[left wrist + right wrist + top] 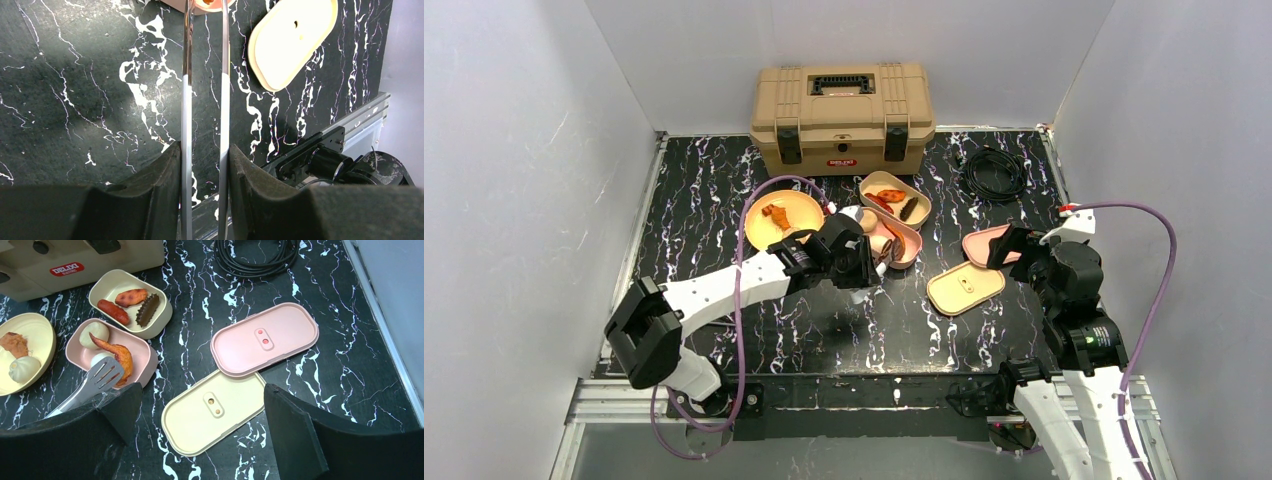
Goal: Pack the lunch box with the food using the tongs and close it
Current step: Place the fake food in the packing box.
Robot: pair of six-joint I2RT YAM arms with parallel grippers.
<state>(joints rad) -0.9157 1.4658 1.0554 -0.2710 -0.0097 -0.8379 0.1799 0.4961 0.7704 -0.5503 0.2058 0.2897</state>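
the left gripper (pixel 205 165) sits nearest, its dark pads (pixel 155 180) pinched narrow on the two arms of the silver slotted steel tongs (pixel 186 100). the tong tips lie over the near end of the pink oval lunch box tray (pixel 142 357), which holds a tan round bun (pixel 94 334), a white egg (pixel 100 358) and an orange-red chicken wing (pixel 119 354). seen from the top, a cream oval tray (pixel 921 215) lies just beside it at 12 o'clock and holds a red sausage (pixel 113 312), an orange chunk (pixel 131 297) and a dark brown piece (pixel 148 310). a yellow round plate (pixel 759 232) lies at 9 o'clock. the right gripper (pixel 200 390) gapes wide and empty over the cream oval lid (pixel 200 425) and pink oval lid (pixel 285 335), at 3 to 4 o'clock.
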